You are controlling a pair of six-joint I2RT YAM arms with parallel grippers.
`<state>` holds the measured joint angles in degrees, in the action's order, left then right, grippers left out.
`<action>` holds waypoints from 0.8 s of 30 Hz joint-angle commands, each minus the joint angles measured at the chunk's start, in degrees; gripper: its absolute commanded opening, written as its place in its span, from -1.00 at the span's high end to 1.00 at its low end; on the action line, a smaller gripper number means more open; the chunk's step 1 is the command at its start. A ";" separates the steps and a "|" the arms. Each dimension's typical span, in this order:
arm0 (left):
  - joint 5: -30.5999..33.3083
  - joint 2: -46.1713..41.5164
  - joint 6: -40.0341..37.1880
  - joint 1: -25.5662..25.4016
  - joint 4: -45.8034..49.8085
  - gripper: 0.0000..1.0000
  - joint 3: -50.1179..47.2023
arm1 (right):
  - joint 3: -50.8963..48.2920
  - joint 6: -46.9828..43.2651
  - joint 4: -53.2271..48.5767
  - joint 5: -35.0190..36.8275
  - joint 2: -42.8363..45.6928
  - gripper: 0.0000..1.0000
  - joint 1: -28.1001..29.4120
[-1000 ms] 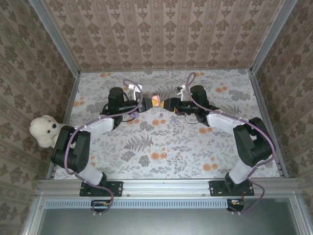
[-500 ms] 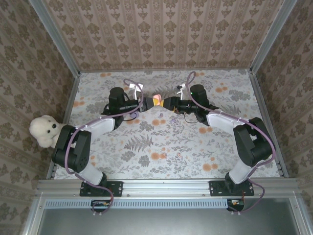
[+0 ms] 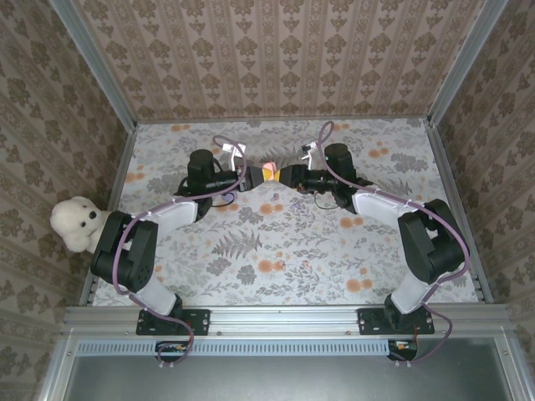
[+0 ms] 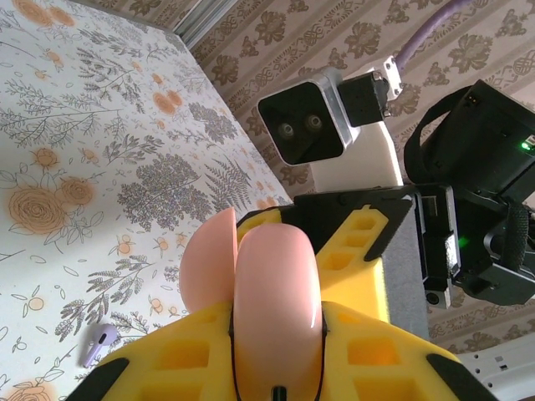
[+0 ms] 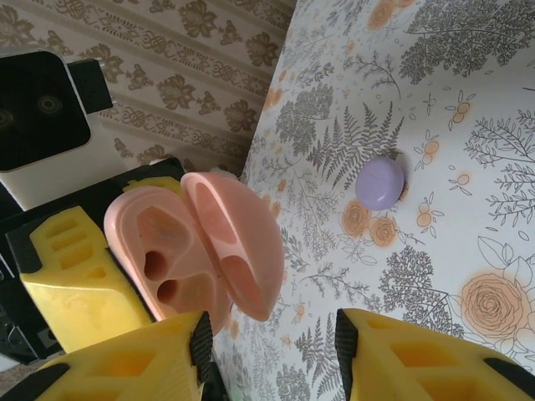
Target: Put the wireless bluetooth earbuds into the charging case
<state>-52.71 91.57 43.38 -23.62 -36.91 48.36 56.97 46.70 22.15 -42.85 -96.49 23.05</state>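
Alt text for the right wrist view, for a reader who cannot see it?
An open pink charging case, both wells empty, is held by the left gripper's yellow fingers. A purple earbud lies on the floral table, beyond the right gripper's open fingers.

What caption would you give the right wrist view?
Open pink case, sockets empty, while a purple earbud lies on the flowered table.

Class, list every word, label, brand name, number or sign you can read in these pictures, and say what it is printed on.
No text can be read anywhere in these pictures.
The pink charging case, the purple earbud and the left gripper's yellow fingers carry no visible print.
The wallpaper and tablecloth bear only floral patterns.
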 commanded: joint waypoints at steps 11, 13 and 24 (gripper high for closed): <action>-1.35 0.10 0.65 -1.35 -1.73 0.83 -0.37 | 3.14 -1.04 -0.90 2.01 -2.38 0.19 -0.06; -1.44 0.10 0.58 -1.27 -1.69 0.83 -0.50 | 3.23 -1.02 -1.10 2.11 -2.39 0.22 -0.14; -1.22 0.30 0.82 -1.71 -2.38 0.82 -1.38 | 3.98 -1.39 -1.84 1.84 -2.64 0.55 -0.26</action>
<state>-52.12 91.57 43.57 -24.64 -36.91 47.59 59.09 46.19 20.82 -42.02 -98.39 23.03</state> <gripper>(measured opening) 0.214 0.240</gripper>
